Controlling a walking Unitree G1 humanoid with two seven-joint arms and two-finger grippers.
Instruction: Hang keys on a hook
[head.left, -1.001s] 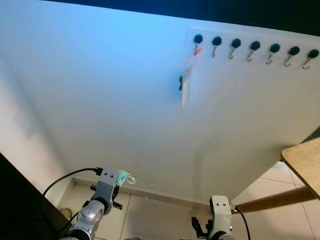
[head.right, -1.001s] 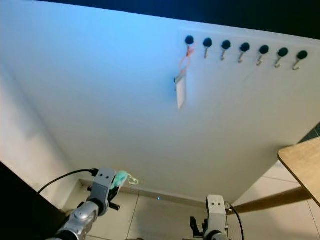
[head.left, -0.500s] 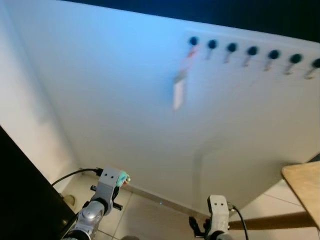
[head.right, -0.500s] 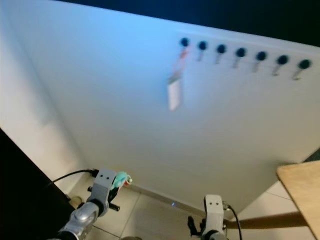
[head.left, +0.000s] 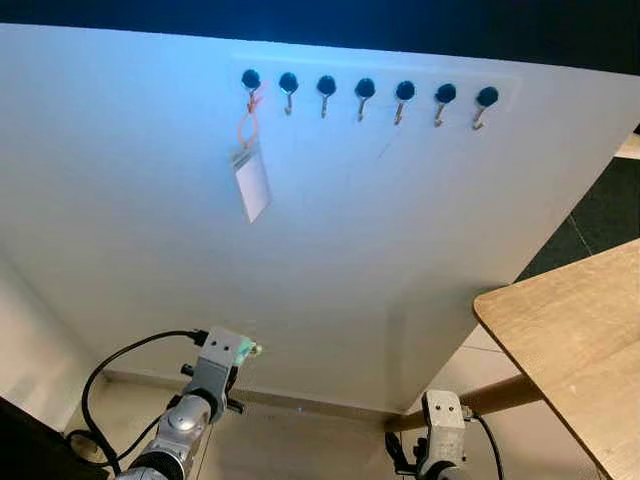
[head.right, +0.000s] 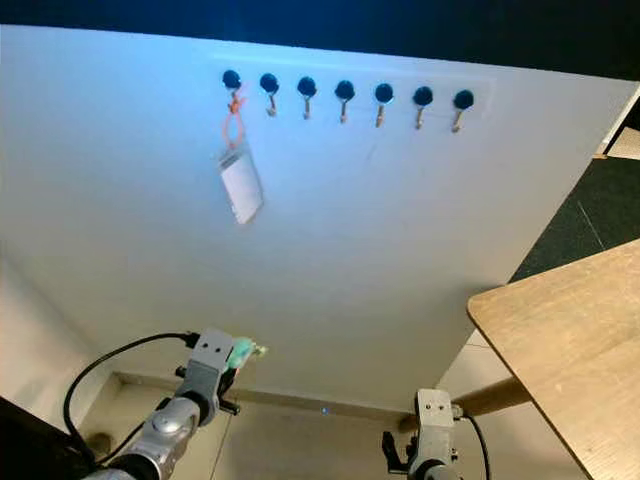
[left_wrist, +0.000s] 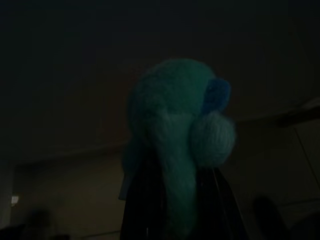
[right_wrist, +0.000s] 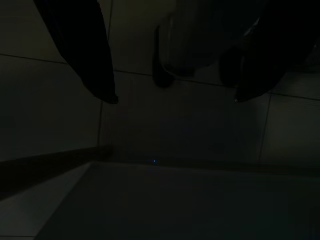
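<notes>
You are keeping the left tool (head.left: 243, 352) low, clenching the keys' green pom (left_wrist: 175, 130) for the hooks (head.left: 365, 90); right tool (right_wrist: 170, 97) is hanging released.

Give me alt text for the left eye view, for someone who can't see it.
A white wall carries a row of seven black-knobbed hooks; a white tag on a red loop hangs from the leftmost. Below, the left pincer holds a teal knitted keychain, the right arm hangs low, and a wooden table juts in at right.
</notes>
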